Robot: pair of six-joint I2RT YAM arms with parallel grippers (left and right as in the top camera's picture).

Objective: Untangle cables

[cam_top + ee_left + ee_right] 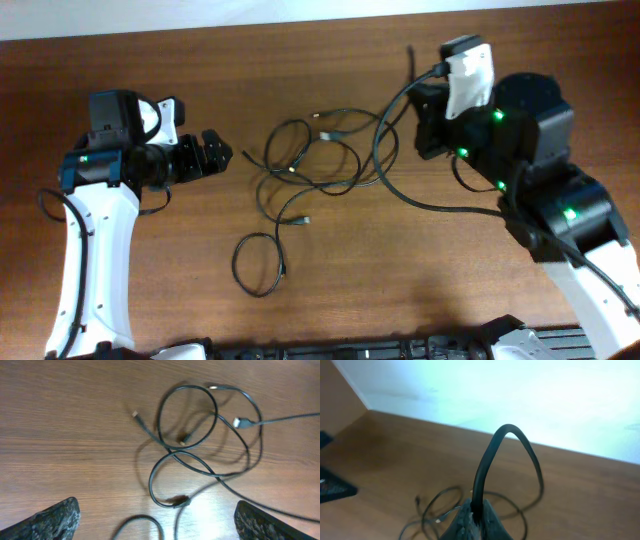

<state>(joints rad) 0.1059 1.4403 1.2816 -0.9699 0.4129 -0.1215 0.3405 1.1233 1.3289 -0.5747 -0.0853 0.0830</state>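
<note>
I have two arms at a brown wooden table (300, 60) with fine lines running through the wood. The top shines a little where the light hits it. Past the far edge there is a pale, bright wall (530, 390) with nothing on it. The cables (305, 165) lie near the middle of the table, between my two arms. They are thin and black and lie in loose loops that cross over each other. One loop (258, 265) lies a bit apart, closer to the near edge. A small silvery plug (242, 422) shows at one cable end, and I can see a few more small plug ends in the pile. My left gripper (222, 150) is on the left side of the table, just beside the pile and not touching it. Its fingers (57, 519) are spread wide, with nothing between them. My right gripper (474, 517) is up near the far edge, right of the middle, and its fingers are pinched tight on one black cable. That cable goes up from my fingers in a tall bend, then drops back down toward the pile. In the right wrist view, something dark sits low at the left edge – I cannot tell what it is.
</note>
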